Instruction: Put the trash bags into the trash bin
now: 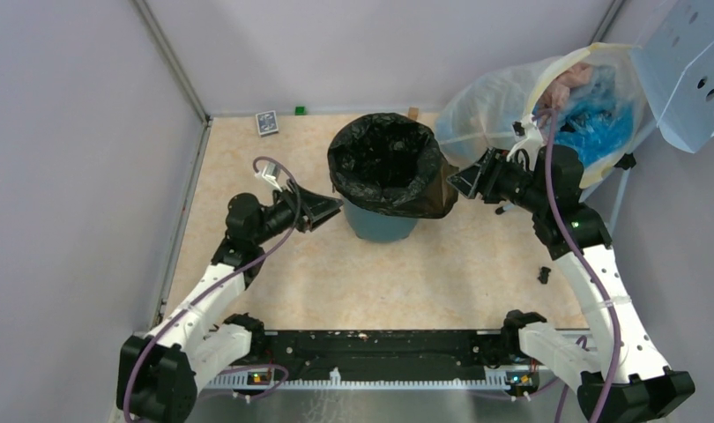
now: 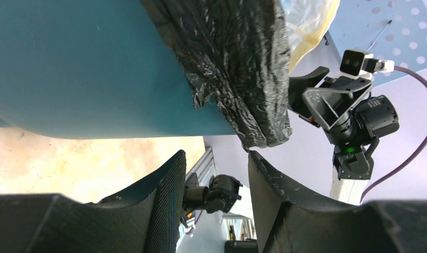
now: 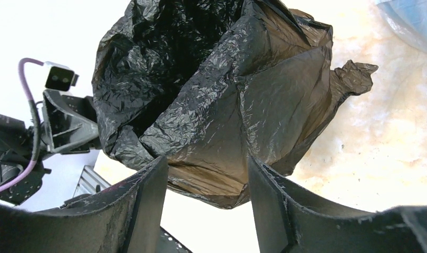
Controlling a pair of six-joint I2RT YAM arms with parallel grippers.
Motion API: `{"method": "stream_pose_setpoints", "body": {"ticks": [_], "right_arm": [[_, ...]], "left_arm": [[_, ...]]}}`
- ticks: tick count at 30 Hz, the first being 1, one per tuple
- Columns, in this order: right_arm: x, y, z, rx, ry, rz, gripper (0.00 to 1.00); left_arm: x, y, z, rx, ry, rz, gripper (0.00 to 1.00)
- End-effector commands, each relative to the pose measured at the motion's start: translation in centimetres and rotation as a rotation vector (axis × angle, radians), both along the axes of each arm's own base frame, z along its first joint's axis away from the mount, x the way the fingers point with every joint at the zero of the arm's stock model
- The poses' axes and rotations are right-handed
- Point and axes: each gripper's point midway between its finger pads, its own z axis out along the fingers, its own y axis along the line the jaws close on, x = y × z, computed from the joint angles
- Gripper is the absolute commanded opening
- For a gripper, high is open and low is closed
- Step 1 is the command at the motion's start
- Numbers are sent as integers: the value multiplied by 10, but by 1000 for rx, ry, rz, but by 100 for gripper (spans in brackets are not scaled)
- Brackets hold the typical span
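The teal trash bin (image 1: 380, 225) stands upright at the table's middle back. The black trash bag (image 1: 389, 163) lines it, its mouth open and folded over the rim, with a flap hanging down the right side (image 1: 437, 198). My left gripper (image 1: 336, 208) is open at the bin's left wall, just under the bag's edge; the left wrist view shows the teal wall (image 2: 85, 68) and the bag's hanging edge (image 2: 238, 79) above my open gripper (image 2: 216, 168). My right gripper (image 1: 453, 181) is open at the bag's right flap; that flap (image 3: 227, 105) sits just beyond the open gripper (image 3: 206, 174).
A large translucent whitish sack (image 1: 547, 106) with blue and pink contents hangs at the back right, beside a perforated blue panel (image 1: 693, 70). A small blue card (image 1: 266, 122) and a green block (image 1: 300, 110) lie near the back wall. A small black piece (image 1: 544, 274) lies at the right.
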Motion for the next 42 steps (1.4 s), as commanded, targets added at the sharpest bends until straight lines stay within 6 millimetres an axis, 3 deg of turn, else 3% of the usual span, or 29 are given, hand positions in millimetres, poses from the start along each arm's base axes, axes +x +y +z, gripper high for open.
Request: {"method": "stream_pose_setpoints", "body": {"ticks": [1, 23, 30, 35, 42], "right_arm": [[0, -1, 11, 16, -46, -5, 57], [-1, -1, 6, -11, -40, 13, 56], [-4, 0, 5, -14, -41, 24, 55], [-4, 4, -10, -7, -10, 55, 54], [-11, 11, -55, 10, 87, 97, 62]], "left_arm": [[9, -12, 22, -56, -76, 8, 52], [42, -9, 18, -18, -126, 91, 31], [44, -7, 11, 40, -138, 103, 8], [46, -5, -12, 92, -106, 111, 6], [44, -8, -38, 129, -70, 77, 6]]}}
